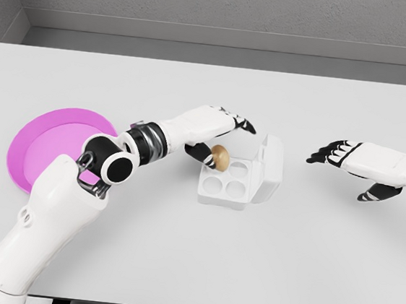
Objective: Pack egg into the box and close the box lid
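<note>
A wide, flat white table [176,265] fills most of the frame, backed by a grey wall [225,5] along the top edge and a grey strip of floor beneath it. At the left of the frame a round pink plate [40,146] is seen lying on the table, partly covered by the white left arm that enters from the lower left corner. Near the centre a small white plastic egg box [240,178] with round cups is placed, its lid [270,166] raised open on the right side. The left hand [215,135] is stretched over the box's upper left corner, and a small brown egg [220,156] is pinched between the thumb below and the curled dark-tipped fingers [244,123] above, directly over the back-left cup; contact with the cup cannot be judged. At the right of the frame the right hand [358,162] is held above the table, well apart from the box, with fingers extended and nothing gripped.
</note>
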{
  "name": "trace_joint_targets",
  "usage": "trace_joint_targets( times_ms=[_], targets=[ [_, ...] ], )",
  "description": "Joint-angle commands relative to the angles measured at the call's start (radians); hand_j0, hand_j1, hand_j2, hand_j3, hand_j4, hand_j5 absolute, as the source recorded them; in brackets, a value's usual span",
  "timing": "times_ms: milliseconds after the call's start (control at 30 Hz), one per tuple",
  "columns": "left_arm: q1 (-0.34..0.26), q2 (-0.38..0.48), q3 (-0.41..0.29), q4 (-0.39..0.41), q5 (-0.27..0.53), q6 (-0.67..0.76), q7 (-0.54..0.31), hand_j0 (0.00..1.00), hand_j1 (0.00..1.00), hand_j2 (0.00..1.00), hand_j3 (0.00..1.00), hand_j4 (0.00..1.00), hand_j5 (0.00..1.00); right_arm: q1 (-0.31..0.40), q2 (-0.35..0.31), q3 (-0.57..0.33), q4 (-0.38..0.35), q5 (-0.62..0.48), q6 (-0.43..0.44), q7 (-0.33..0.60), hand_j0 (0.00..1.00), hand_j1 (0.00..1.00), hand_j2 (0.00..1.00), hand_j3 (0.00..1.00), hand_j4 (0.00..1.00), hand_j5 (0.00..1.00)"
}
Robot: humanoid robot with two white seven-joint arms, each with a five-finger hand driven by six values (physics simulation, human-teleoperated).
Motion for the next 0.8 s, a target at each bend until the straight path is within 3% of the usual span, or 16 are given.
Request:
trace_joint_targets(
  times_ms=[0, 233, 300, 367, 467, 600, 700, 767],
  targets=[
    [0.0, 0.002, 0.002, -0.02, 0.003, 0.0, 0.0, 0.9, 0.9, 0.9, 0.9, 0.9, 0.9, 0.0, -0.001, 0.0, 0.0, -0.006, 0.002, 0.001, 1.0, 1.0, 1.0, 1.0, 1.0, 1.0],
    [0.008, 0.037, 0.027, -0.082, 0.003, 0.002, 0.0, 0.97, 0.97, 0.97, 0.97, 0.97, 0.97, -0.002, 0.002, 0.001, 0.0, -0.004, 0.002, 0.001, 1.0, 1.0, 1.0, 1.0, 1.0, 1.0],
    [0.009, 0.089, 0.077, -0.124, 0.013, 0.0, 0.0, 1.0, 1.0, 1.0, 1.0, 1.0, 1.0, -0.002, 0.002, 0.001, -0.002, -0.004, 0.002, 0.001, 1.0, 1.0, 1.0, 1.0, 1.0, 1.0],
    [0.021, 0.147, 0.185, -0.171, 0.037, -0.005, 0.0, 1.0, 1.0, 1.0, 1.0, 1.0, 1.0, -0.002, 0.002, 0.001, -0.002, -0.006, 0.002, 0.001, 1.0, 1.0, 1.0, 1.0, 1.0, 1.0],
    [0.017, 0.276, 0.281, -0.172, 0.224, -0.035, 0.0, 1.0, 1.0, 1.0, 1.0, 1.0, 1.0, -0.002, 0.003, 0.003, -0.003, -0.006, 0.002, 0.001, 1.0, 1.0, 1.0, 1.0, 1.0, 1.0],
    [0.023, 0.413, 0.358, -0.171, 0.465, -0.353, 0.0, 1.0, 1.0, 1.0, 1.0, 1.0, 1.0, -0.002, 0.008, 0.004, -0.019, -0.004, 0.002, -0.001, 1.0, 1.0, 1.0, 1.0, 1.0, 1.0],
    [0.06, 0.43, 0.425, -0.171, 0.58, -0.58, 0.0, 1.0, 1.0, 1.0, 1.0, 1.0, 1.0, -0.002, 0.016, 0.004, -0.032, -0.004, 0.002, -0.001, 1.0, 1.0, 1.0, 1.0, 1.0, 1.0],
    [0.113, 0.423, 0.507, -0.163, 0.677, -0.58, 0.0, 1.0, 1.0, 1.0, 1.0, 1.0, 1.0, 0.0, 0.019, 0.004, -0.04, -0.004, 0.002, -0.001, 1.0, 1.0, 1.0, 1.0, 1.0, 1.0]
  ],
)
